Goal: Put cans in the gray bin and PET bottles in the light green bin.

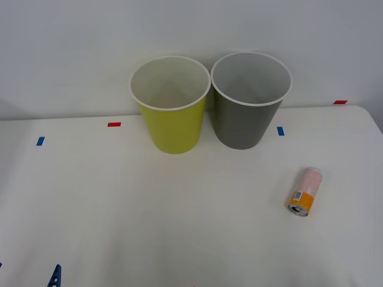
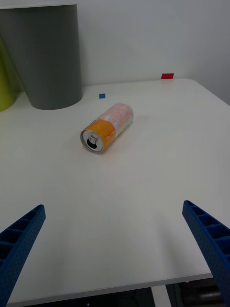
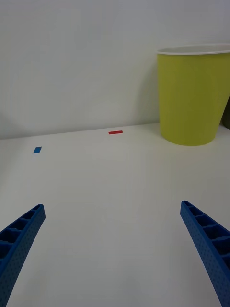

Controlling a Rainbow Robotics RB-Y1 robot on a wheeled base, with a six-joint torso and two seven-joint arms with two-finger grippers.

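Observation:
A small pale pink can (image 1: 306, 191) with an orange band lies on its side on the white table, right of centre and in front of the gray bin (image 1: 242, 125). The light green bin (image 1: 173, 128) stands upright just left of the gray one, both at the table's back. My right gripper (image 2: 112, 206) is open and hangs near the table's front edge, with the can (image 2: 108, 127) ahead of it, silver top toward it. My left gripper (image 3: 112, 206) is open over bare table, well short of the light green bin (image 3: 194, 96). PET bottles are out of view.
Red tape marks (image 1: 114, 124) and blue tape marks (image 1: 280, 130) lie along the back of the table. A white wall rises close behind the bins. The table's front edge (image 2: 120, 288) runs just under my right gripper. One left finger (image 1: 55, 278) shows at the bottom left.

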